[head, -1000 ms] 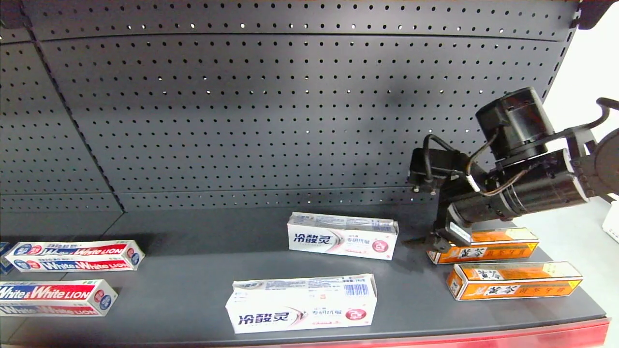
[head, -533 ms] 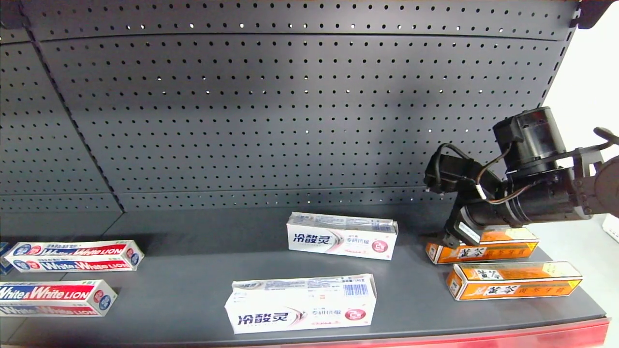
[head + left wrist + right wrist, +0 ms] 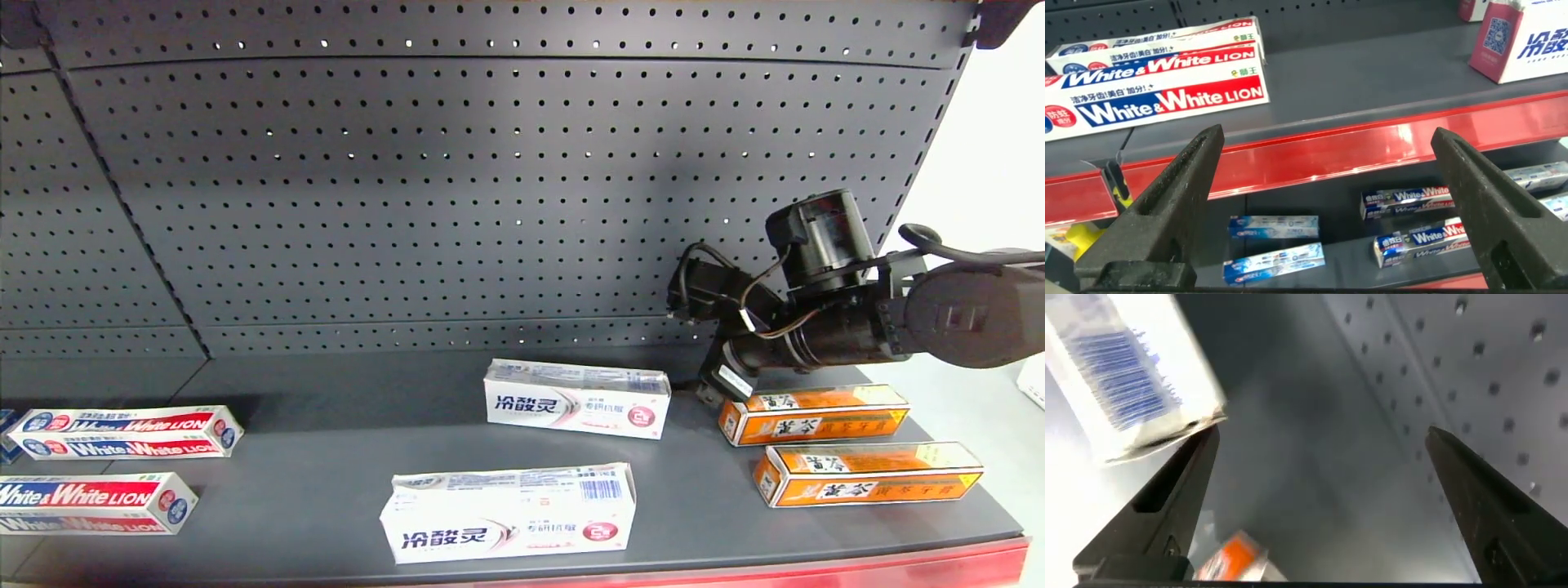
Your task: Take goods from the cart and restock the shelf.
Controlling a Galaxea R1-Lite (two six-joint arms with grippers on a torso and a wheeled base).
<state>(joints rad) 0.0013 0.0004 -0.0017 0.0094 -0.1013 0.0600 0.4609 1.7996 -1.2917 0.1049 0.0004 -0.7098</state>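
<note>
At the left edge of the head view, we are looking at the back red-and-white box (image 3: pixel 122 431) and the front red-and-white box (image 3: pixel 90 502), both lying flat on the shelf (image 3: pixel 326 425). Our left gripper (image 3: pixel 1328 139) is hanging released, its fingers spread wide with nothing between them. It is facing the shelf's red lip (image 3: pixel 1388 143) and the boxes on the level below.

Moving to the centre, the back white box (image 3: pixel 577 400) and the front white box (image 3: pixel 508 513) are resting well apart. Just right of the back white box, our right gripper (image 3: pixel 709 392) is hovering low over bare shelf, close to the pegboard (image 3: pixel 408 204). Its own wrist view is showing it released too, with only the shelf floor and pegboard between its fingers.

At the lower right, the back orange box (image 3: pixel 814 414) and the front orange box (image 3: pixel 867 474) are lying side by side, near each other but apart.

A second ago the right gripper was sitting at the left end of the back orange box. Now it is coming off it, to the left, while the box is staying exactly where it was. We are judging that this box is placed and let go. The arm is probably clearing out so we can shift the back white box next.
</note>
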